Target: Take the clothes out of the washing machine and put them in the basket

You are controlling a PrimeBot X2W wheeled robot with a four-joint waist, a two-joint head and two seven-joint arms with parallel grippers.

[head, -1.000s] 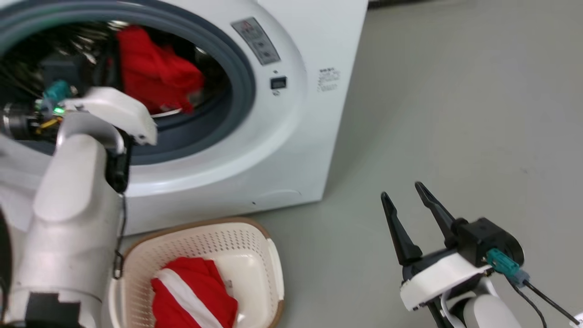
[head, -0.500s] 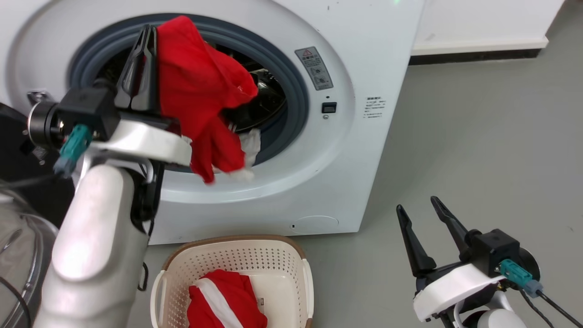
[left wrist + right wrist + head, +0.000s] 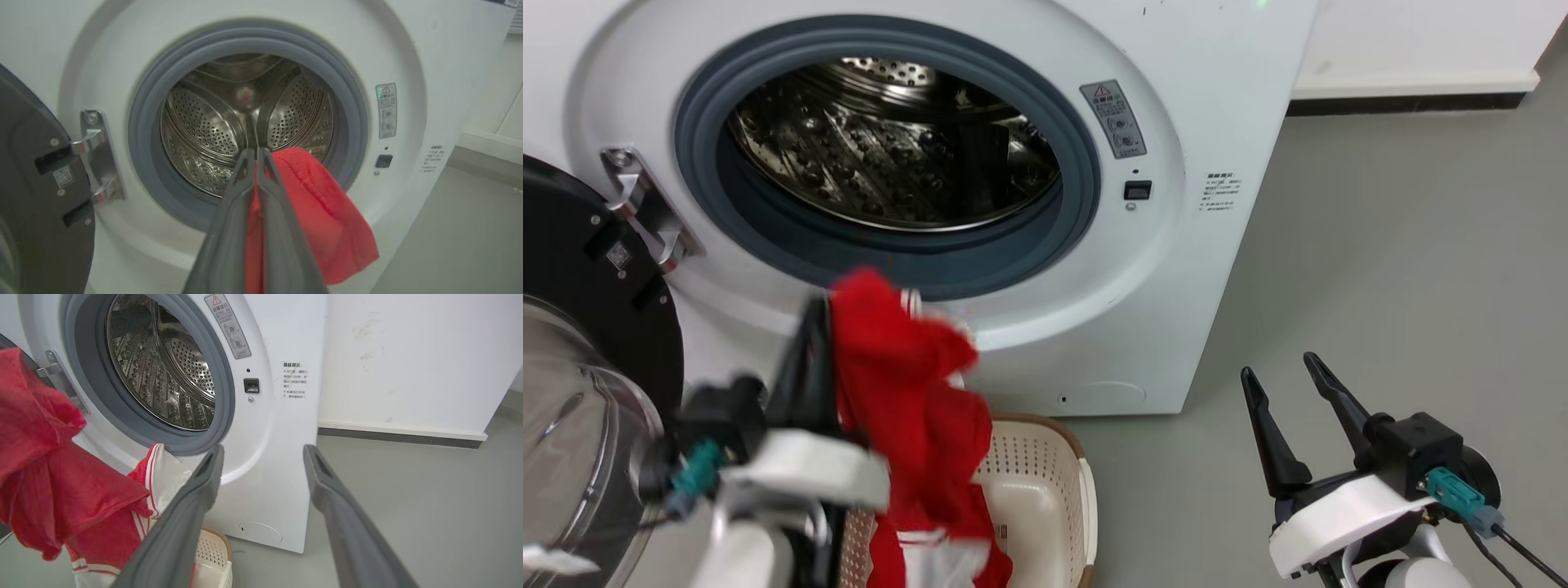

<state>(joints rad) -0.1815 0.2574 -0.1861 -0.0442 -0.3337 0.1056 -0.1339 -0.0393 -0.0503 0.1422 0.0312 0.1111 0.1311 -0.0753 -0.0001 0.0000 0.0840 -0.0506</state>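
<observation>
Hanging from the left gripper (image 3: 253, 152), whose fingers are pinched tight on it, the red garment (image 3: 907, 392) droops over the basket (image 3: 1045, 490), in front of the washing machine (image 3: 1176, 245). The basket stands just before the washer's lower front. The open door (image 3: 596, 367) crowds the left side, beside the steel drum (image 3: 890, 155). The right gripper (image 3: 1278, 365), fingers spread wide and holding nothing, hovers over the grey floor (image 3: 1380, 286), which lies open rightward to the wall's dark skirting (image 3: 1405, 102).
</observation>
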